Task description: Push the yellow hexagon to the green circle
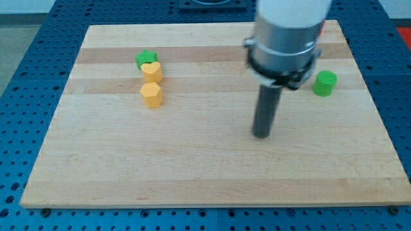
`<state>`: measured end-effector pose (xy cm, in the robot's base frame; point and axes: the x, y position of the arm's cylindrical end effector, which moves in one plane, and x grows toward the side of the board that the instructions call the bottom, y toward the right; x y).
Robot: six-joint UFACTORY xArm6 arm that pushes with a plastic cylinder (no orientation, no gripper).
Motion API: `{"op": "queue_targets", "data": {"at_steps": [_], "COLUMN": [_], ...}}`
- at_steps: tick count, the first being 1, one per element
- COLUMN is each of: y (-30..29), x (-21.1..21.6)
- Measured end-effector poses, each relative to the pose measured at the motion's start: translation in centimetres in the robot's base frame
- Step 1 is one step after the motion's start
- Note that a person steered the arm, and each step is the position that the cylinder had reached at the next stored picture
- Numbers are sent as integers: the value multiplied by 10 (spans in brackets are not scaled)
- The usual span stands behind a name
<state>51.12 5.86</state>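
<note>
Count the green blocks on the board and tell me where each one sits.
2. A green block sits upper left, touching the yellow heart. The green circle sits at the right. My arm may hide others.

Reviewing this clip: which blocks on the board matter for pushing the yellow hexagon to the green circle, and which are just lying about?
Job in hand:
- yellow hexagon, view's left
- green circle, view's right
- my tip, between them, touching neither

Lying about:
- yellow heart, just above the hexagon
- green block, shape unclear, behind the heart
</note>
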Motion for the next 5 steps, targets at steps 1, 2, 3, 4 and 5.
{"op": "queue_targets", "data": {"at_steps": [1, 2, 3, 4, 5], "y": [-84, -180, -232, -253, -248], "x": [1, -13, -22, -41, -53]}}
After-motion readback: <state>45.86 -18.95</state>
